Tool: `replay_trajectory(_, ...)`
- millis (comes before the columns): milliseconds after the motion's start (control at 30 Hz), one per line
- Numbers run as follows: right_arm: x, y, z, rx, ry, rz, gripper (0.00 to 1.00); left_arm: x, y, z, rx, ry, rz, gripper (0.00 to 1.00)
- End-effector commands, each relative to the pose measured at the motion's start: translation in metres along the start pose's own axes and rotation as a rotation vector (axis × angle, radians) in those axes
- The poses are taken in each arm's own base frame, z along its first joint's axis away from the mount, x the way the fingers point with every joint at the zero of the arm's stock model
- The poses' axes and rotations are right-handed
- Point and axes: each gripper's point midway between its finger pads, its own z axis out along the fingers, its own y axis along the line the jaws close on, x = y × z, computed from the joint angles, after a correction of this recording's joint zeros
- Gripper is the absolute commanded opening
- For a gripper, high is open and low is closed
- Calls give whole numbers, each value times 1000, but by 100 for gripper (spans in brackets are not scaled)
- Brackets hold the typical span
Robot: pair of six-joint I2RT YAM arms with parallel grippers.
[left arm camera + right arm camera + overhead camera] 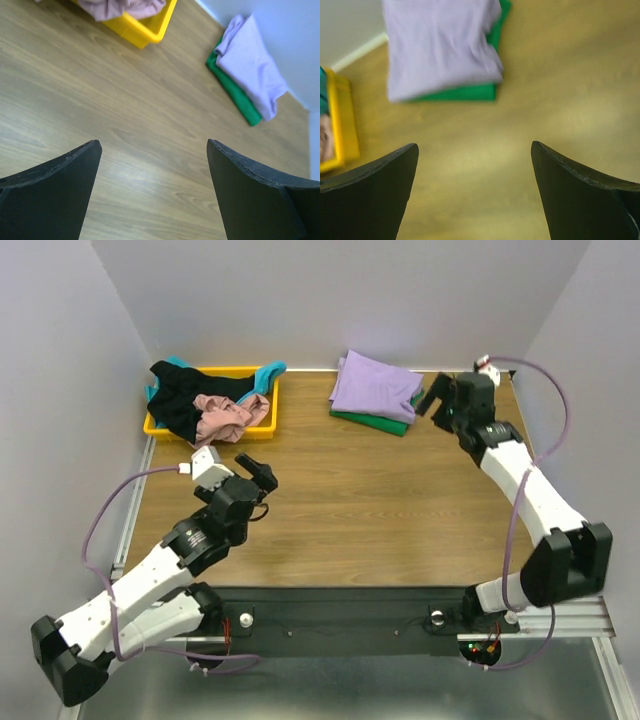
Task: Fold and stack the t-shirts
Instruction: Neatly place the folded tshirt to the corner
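Observation:
A folded lavender purple t-shirt (pixel 375 386) lies on a folded green t-shirt (pixel 378 423) at the back of the table; the stack also shows in the left wrist view (pixel 252 62) and the right wrist view (pixel 440 45). Black (pixel 185 400), dusty pink (pixel 228 417) and teal (pixel 268 373) t-shirts lie crumpled in the yellow tray (pixel 262 426). My right gripper (pixel 434 400) is open and empty just right of the stack. My left gripper (pixel 262 473) is open and empty over bare wood, near the tray's front.
The wooden table (pixel 380 510) ends at walls on the back, left and right. A black strip with the arm bases runs along the near edge. Purple cables loop beside each arm.

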Motion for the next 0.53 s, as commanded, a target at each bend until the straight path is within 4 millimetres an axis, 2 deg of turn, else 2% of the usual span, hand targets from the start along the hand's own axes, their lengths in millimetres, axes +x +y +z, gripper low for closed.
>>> replay_trajectory(0, 93, -41, -21, 23, 211, 21, 100, 5, -10, -1, 19, 61, 40, 98)
replay_trajectory(67, 110, -48, -33, -2, 234, 31, 100, 8, -6, 0, 12, 69, 53, 98)
replay_trajectory(100, 124, -57, -47, -17, 242, 42, 100, 10, -5, 0, 12, 72, 55, 98)
replay_trajectory(167, 136, -57, -59, -82, 243, 59, 100, 13, -2, 1, 13, 76, 55, 98)
replay_trajectory(200, 148, -66, -71, -103, 235, 69, 100, 15, -1, 0, 19, 85, 50, 98)
replay_trajectory(267, 147, -69, -81, -136, 184, 85, 100, 17, 1, -1, 24, 91, 45, 98)
replay_trajectory(300, 162, -80, -84, -130, 194, 66, 100, 18, 1, -2, 27, 97, 41, 98)
replay_trajectory(333, 151, -76, -95, -176, 141, 66, 100, 20, 5, -2, 19, 102, 41, 99)
replay_trajectory(433, 158, -82, -107, -212, 106, 61, 100, 22, 8, -2, 22, 106, 34, 99)
replay_trajectory(500, 155, -85, -110, -213, 76, 73, 100, 22, 10, -4, 21, 110, 37, 98)
